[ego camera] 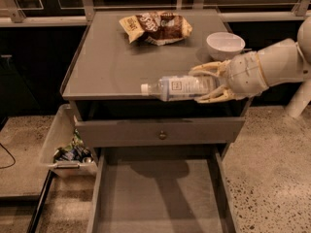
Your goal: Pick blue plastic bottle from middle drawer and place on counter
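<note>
Clamping the bottle (170,88) by its base end, the gripper (200,85) reaches in from the right. Its jaws are spread just as wide as the bottle's body, one finger on the far side and one on the near side. The bottle lies level, cap pointing left, over the near right part of the counter (112,57); whether it touches the top cannot be told. Below, the drawer (155,198) stands pulled out. A bag (155,27) lies at the far edge, with a bowl (224,43) to its right.

Pincer (196,85) around bottle (172,88), seemingly above counter (107,62)
</note>
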`<state>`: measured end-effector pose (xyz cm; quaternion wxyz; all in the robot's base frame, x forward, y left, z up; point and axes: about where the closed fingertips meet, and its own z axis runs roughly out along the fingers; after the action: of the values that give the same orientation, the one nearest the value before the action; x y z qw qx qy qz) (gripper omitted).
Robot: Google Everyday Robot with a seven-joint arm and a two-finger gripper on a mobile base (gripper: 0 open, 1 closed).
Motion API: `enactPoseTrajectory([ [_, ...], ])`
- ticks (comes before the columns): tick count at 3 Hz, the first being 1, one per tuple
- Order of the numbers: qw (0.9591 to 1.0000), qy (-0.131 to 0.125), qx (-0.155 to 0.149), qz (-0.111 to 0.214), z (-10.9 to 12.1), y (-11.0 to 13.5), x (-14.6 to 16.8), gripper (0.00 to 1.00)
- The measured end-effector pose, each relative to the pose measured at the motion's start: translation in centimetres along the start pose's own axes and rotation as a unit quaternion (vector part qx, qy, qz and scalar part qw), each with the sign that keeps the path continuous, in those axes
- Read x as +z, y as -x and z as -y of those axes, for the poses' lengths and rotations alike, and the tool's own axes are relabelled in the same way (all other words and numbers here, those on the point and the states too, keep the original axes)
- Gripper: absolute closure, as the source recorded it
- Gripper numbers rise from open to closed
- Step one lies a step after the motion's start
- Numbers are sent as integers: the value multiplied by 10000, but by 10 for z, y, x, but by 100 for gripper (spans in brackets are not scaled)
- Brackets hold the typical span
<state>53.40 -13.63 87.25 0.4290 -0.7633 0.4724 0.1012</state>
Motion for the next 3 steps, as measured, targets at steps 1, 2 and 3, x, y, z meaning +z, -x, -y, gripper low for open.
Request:
enactPoseTrajectory([
  [1,9999,-83,-38,-61,57,5,-8,100],
  [2,9995,-263,-172,-46,77,14,-17,100],
  [3,9995,-258,-166,-47,77,14,-16,100],
])
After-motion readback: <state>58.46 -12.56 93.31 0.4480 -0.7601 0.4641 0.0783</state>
